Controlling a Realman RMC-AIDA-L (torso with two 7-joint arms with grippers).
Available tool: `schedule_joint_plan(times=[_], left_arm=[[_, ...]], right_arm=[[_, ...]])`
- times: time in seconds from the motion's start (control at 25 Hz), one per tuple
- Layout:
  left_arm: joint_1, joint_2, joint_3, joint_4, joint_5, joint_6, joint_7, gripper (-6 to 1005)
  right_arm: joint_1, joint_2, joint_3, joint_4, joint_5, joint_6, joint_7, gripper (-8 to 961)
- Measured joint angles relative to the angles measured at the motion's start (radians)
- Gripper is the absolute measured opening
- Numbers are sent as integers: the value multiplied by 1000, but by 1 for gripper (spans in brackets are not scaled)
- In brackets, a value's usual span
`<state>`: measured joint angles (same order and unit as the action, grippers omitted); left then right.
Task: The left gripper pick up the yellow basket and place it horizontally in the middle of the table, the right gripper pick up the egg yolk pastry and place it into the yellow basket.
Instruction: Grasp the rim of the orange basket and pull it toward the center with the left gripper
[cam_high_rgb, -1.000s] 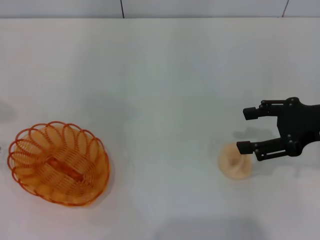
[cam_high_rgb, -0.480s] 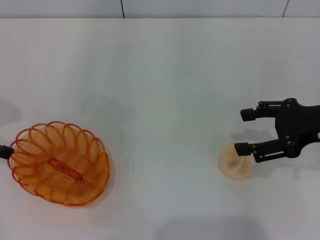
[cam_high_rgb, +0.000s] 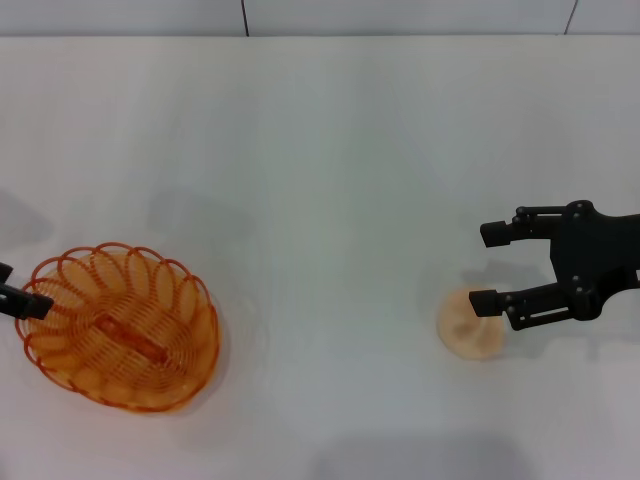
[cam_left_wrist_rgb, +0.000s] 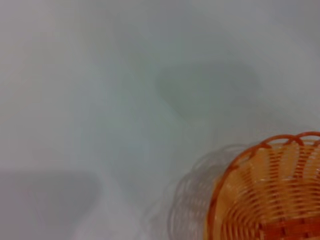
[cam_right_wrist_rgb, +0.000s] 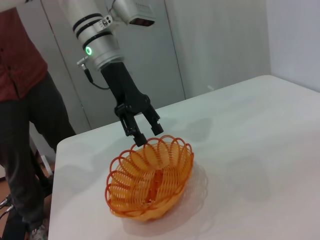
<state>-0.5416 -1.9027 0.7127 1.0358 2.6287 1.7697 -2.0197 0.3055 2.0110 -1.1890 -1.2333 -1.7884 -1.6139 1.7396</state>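
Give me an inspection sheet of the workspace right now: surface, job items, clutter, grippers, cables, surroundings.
Surface: white table, bare across its middle.
Basket: upright at the table's left side, nothing in it, not yet moved to the middle.
Pastry: on the table at the right, outside the basket.
Clutter: nothing seen.
Left gripper: open, fingers pointing down at the basket's outer rim, not closed on it.
Right gripper: open, one fingertip over the pastry's edge, the other clear of it; no grasp.
Cables: a thin black lead beside the left arm's wrist in the right wrist view.
Surroundings: a person in a red top stands off the table's left end; grey wall panels behind.
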Motion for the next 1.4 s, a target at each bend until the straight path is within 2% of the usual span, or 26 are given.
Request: schedule_joint_plan(times=[0.8, 1.12, 1.4], left_arm=[[-39, -3, 7, -72, 34, -52, 1, 888], [-89, -5, 7, -93, 94, -49, -13, 887], [-99, -23, 8, -98, 119, -62, -12, 818]], right_arm=[[5, 0, 4, 0, 0, -1, 0, 858], [6, 0, 5, 0, 0, -1, 0, 858], [6, 0, 4, 0, 0, -1, 0, 858]])
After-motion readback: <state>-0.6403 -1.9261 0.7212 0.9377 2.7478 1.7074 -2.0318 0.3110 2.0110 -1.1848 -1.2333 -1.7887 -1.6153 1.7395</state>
